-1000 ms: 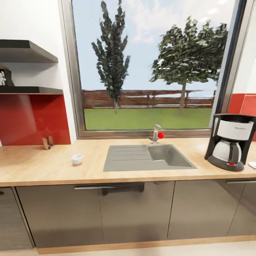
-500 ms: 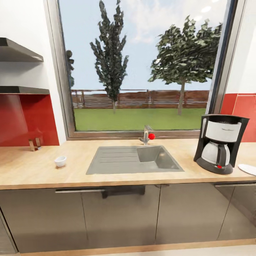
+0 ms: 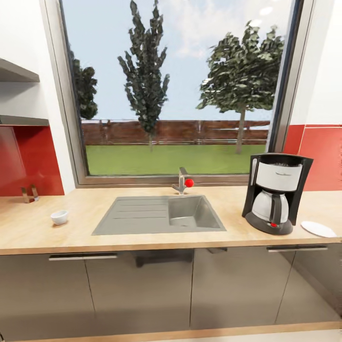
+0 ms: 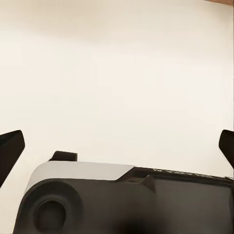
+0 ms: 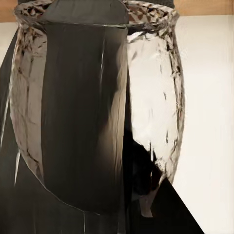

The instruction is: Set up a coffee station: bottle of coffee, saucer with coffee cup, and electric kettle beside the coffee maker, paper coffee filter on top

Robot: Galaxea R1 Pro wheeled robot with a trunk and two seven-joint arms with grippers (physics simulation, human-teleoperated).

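Observation:
The coffee maker [image 3: 275, 192] stands on the countertop [image 3: 142, 240] at the right, black with a white panel and a glass carafe. Just right of it lies the flat white saucer [image 3: 318, 229]. Far to the left, a small white coffee cup [image 3: 59, 217] sits on the worktop. The kitchen shelf [image 3: 16, 120] juts in at the left edge. In the right wrist view the clear glass electric kettle [image 5: 97, 112] hangs close against the camera, held over pale floor. My left gripper [image 4: 119, 144] is open, its fingers [image 4: 9, 151] wide apart over bare floor.
A grey sink [image 3: 161, 214] with a red-knobbed tap [image 3: 183, 180] is set in the middle of the worktop under a large window. A small brown stand [image 3: 29, 194] sits against the red backsplash at left. Grey cabinet fronts [image 3: 142, 289] run below.
The whole head picture has slid left, so the camera has moved rightward. The coffee maker now sits fuller in view and the saucer has come in. Nothing on the counter has moved.

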